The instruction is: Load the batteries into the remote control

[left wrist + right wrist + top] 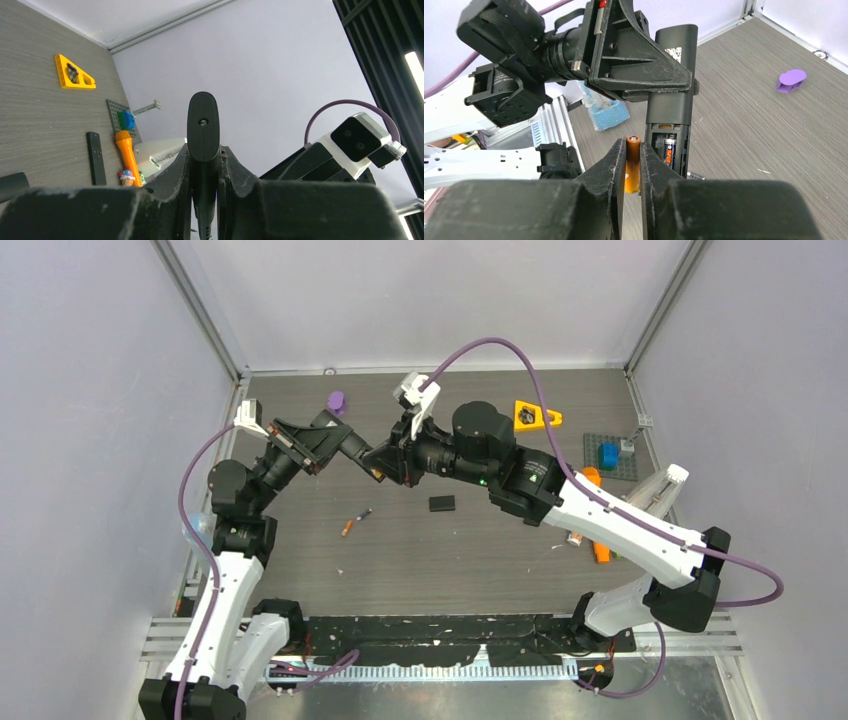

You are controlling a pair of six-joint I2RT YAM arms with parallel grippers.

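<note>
Raised over mid-table, the left gripper (pixel 204 155) is clamped on the remote control (pixel 672 75). The right gripper (pixel 633 162) pinches an orange battery (pixel 632 150) just beside the remote's open bay, where a dark battery (pixel 669 150) sits. A loose battery (pixel 355 522) and a flat black piece (pixel 441 503) lie nearer on the table (pixel 450 555).

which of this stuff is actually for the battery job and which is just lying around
For the job: held remote; orange battery pinched beside it; battery seated inside it; loose battery.

Just lying about: purple piece; yellow triangle; blue block; thick orange stick.
</note>
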